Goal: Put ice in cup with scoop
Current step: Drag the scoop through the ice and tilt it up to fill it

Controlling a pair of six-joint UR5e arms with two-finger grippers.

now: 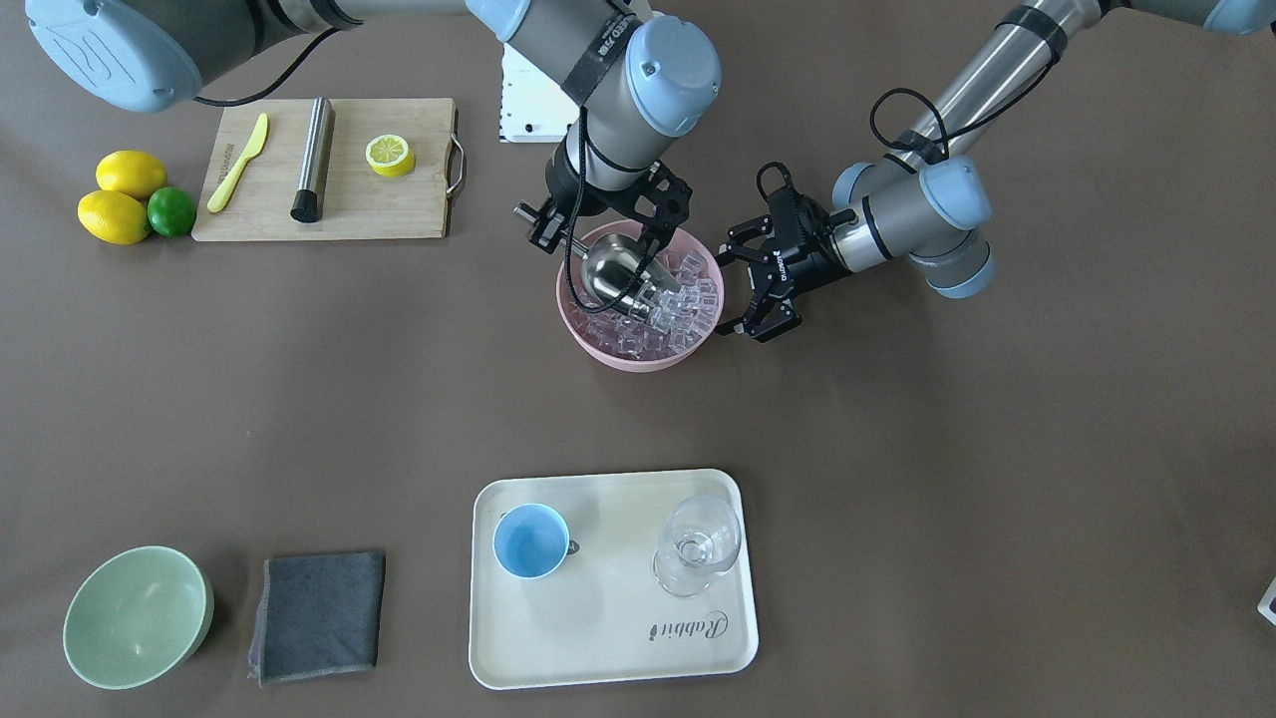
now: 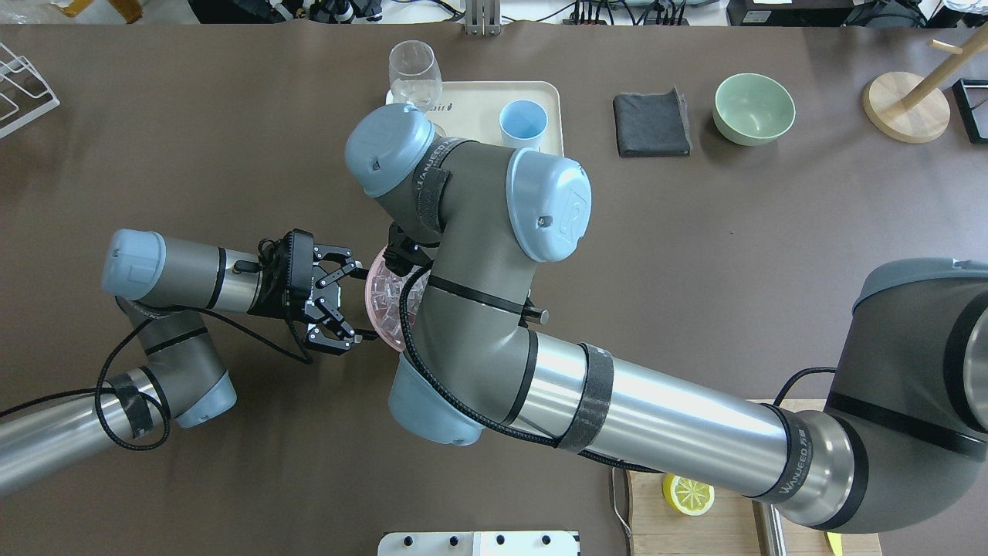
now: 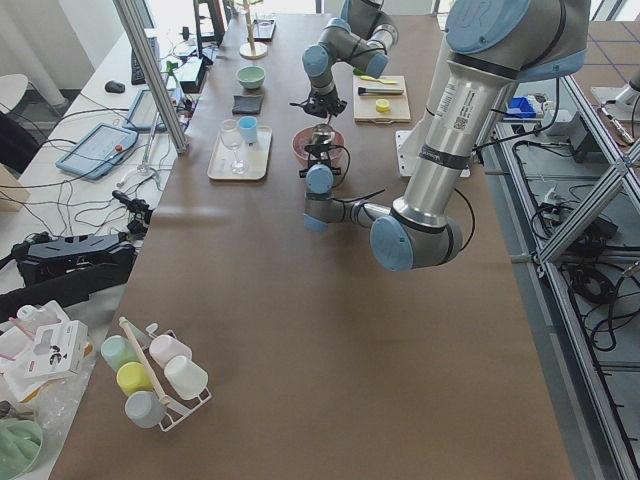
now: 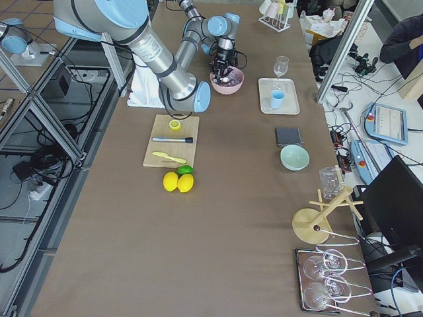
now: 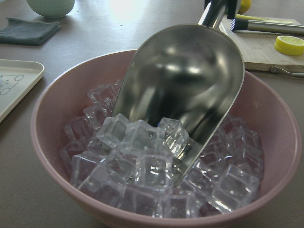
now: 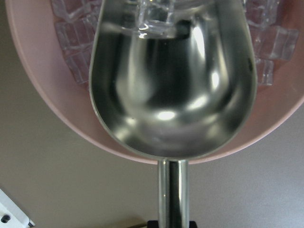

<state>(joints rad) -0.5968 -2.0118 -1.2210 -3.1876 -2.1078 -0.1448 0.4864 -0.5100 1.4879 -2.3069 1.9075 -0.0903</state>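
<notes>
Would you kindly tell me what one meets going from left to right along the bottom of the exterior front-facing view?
From the left: pale green bowl, dark grey folded cloth, light-blue cup, clear stemmed glass; the last two stand on the cream tray.

Polished steel, glassy ice, matt bowl
My scoop (image 5: 185,90) is mirror-bright smooth steel; the ice (image 5: 142,164) is clear and glossy; the pink bowl (image 5: 50,142) is matt.

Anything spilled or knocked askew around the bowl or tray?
Nothing stands out. All the ice sits inside the pink bowl, none spilled around it. The scoop is dug into it, and the cup stands upright and empty on the tray.
</notes>
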